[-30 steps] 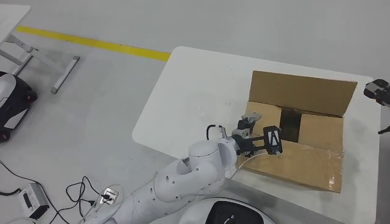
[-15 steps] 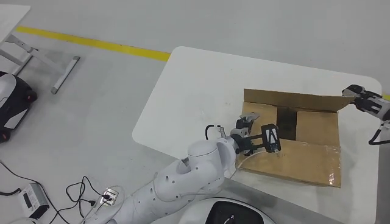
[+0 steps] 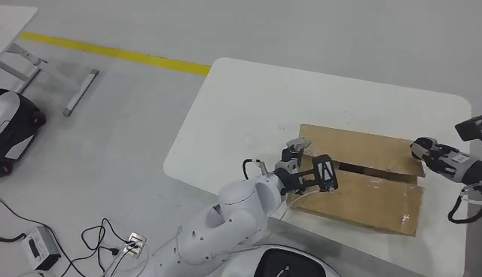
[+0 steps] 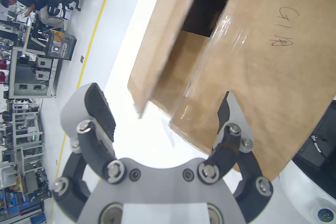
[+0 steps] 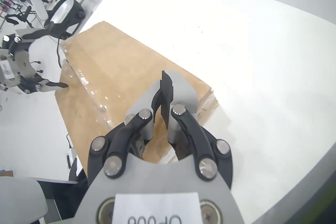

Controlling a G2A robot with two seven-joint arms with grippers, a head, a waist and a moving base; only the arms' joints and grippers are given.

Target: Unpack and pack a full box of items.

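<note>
I am looking down on the cardboard box [image 3: 376,209], which is sitting on the white surface [image 3: 248,104], in its right-hand part and close to the robot's edge. Both long flaps are lying nearly flat. A narrow dark slit is showing between the far flap [image 3: 361,141] and the near flap [image 3: 354,194]. From the left wrist I am seeing shaded cardboard through that gap, and I cannot make out any contents. Clear tape [image 4: 223,30] is shining along the near flap's inner edge.

The left claw [image 3: 315,164] is hanging at the box's left end with its jaws spread wide and gripping nothing. One finger is reaching over the top of the near flap, while the other is standing out beyond the end of the box, above the bare surface.

The right claw [image 5: 165,86] is hovering at the box's right end, over the far flap's corner, with its pads pressed together and nothing between them. I cannot tell whether its tips are touching the cardboard.

Beyond the surface, a yellow line [image 3: 113,51] is running across the grey floor.
</note>
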